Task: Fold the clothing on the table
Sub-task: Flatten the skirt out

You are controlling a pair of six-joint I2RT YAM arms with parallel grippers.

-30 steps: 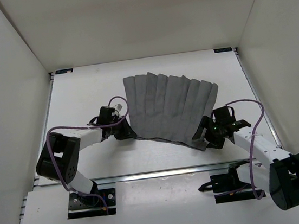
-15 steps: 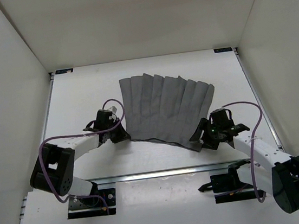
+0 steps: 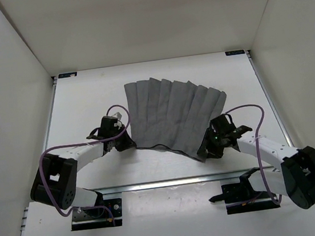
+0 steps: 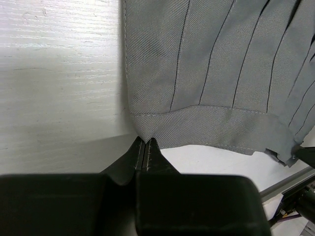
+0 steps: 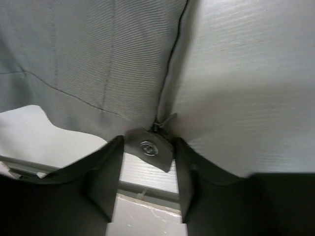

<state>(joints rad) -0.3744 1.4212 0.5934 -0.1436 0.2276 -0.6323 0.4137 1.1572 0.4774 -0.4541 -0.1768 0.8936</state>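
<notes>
**Two thin holds on the near corners**

My left gripper (image 4: 144, 147) is clenched on the very tip of the near left corner of the grey pleated skirt (image 3: 174, 113). My right gripper (image 3: 206, 151) has its jaws apart, and the skirt's snap-button tab (image 5: 147, 148) lies between them, not yet pinched.

I see a risk on both sides. The left bite is very shallow, so the corner may slip out when I lift. The right jaws may close only on the small tab, and then the cloth would hang unevenly or fall.

The skirt lies flat in the middle of the white table (image 3: 86, 98), spread like a fan. Its waistband is toward me, and the long pleats run away to the wider hem.
</notes>
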